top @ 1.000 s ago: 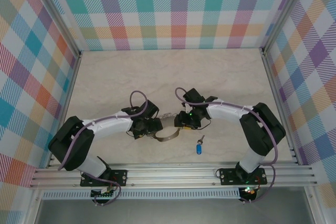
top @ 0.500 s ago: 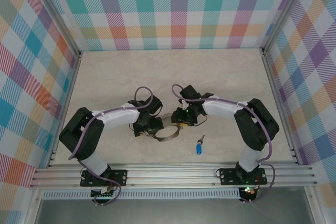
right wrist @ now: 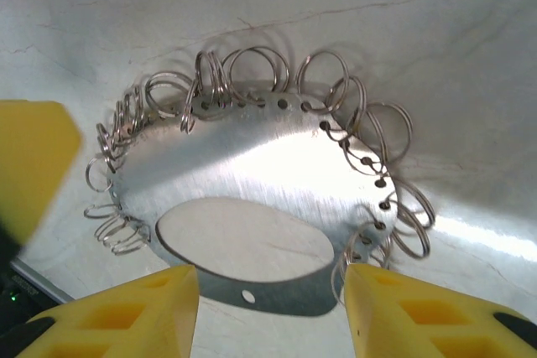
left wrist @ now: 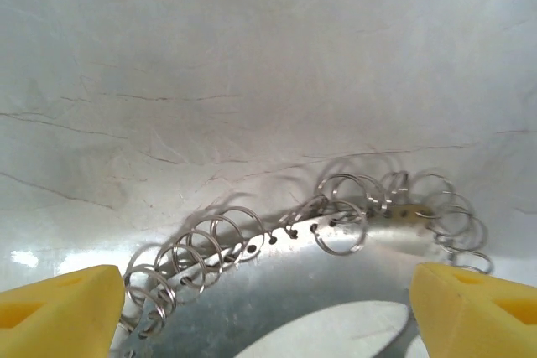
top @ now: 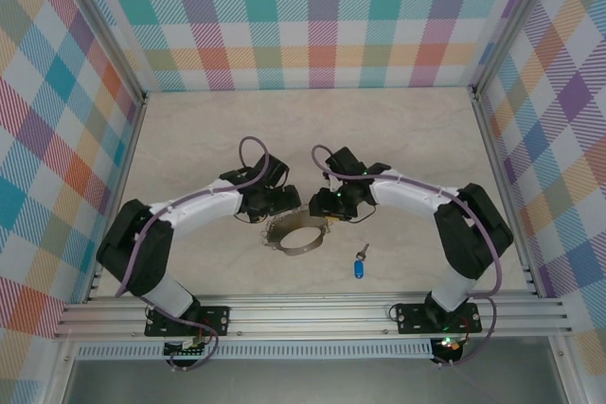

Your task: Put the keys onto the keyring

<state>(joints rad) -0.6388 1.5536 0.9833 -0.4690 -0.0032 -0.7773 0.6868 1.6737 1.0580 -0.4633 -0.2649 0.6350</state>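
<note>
**Key lies nearer the right arm**

The tiny blue-headed, silver-shanked key (top: pixel 359 266) is seen on the marbled table (top: pixel 208 139), just right of the large silver loop-fringed keyring (top: pixel 301 237), with its shank pointed away. The left gripper (left wrist: pixel 267 291) and right gripper (right wrist: pixel 264 291) are spread above the ring, and nothing is pinched.

Item: your large silver metal hoop keyring (top: pixel 301 239), on the pale marbled table (top: pixel 189 139), just nearside of left gripper (top: pixel 287 203) and right gripper (top: pixel 319 205). Item: your tiny blue-headed silver key (top: pixel 359 267), apart, right of it, slightly nearer.
</note>
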